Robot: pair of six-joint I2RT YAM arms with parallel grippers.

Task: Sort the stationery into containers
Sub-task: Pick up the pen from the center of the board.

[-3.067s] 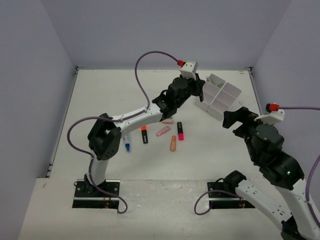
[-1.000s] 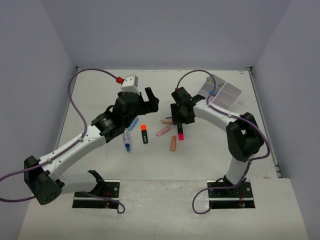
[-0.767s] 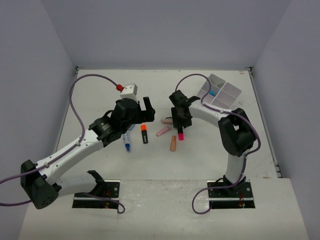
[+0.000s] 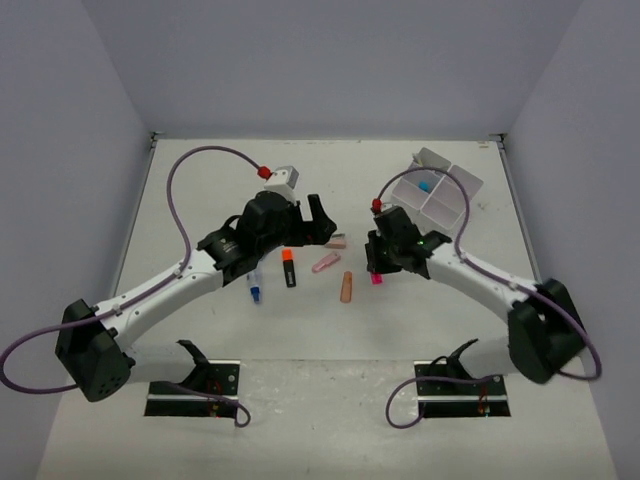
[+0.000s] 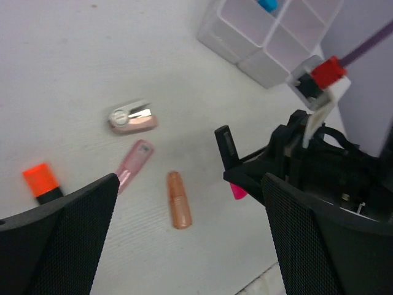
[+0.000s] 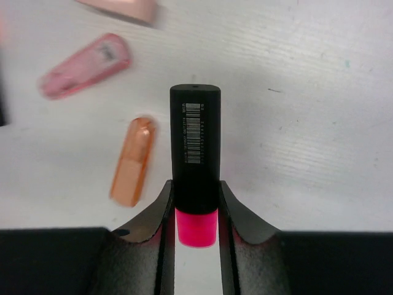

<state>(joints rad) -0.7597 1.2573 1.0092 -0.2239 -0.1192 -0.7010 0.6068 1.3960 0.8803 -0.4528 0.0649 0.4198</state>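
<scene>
Tabletop (image 4: 200, 190) spreads pale and flat under both arms, with the white four-compartment tray (image 4: 468, 182) at its far right, one small blue item (image 4: 427, 185) already lying in a far compartment. The left gripper (image 4: 318, 218) hangs over the middle of the table with its jaws spread wide and nothing between them. The right gripper (image 4: 378, 265) is a little above the table just right of centre, and the wrist view shows its fingers (image 6: 164, 206) pressed against both sides of the pink-capped highlighter (image 6: 195, 141), right where the pink cap meets the black barrel; the pen looks to be lifted off the table rather than lying flat. That highlighter is probably light, stiff plastic with a smooth, slightly slippery barrel. A hold near the cap end leaves most of the length sticking out far of the jaws, so it may pivot or droop while raised; a grip nearer the middle of the barrel would carry steadier. To the left lie the orange-capped highlighter (image 4: 289, 268) and, further left, the blue marker (image 4: 255, 287), both rigid and best pinched across the barrel. Between the grippers sit a pale pink piece (image 4: 337, 241), a translucent pink piece (image 4: 325, 263) and, nearer, a small peach piece (image 4: 347, 287), all well apart from the tray. These are short and likely rigid, so they should grip well across their narrow sides.
</scene>
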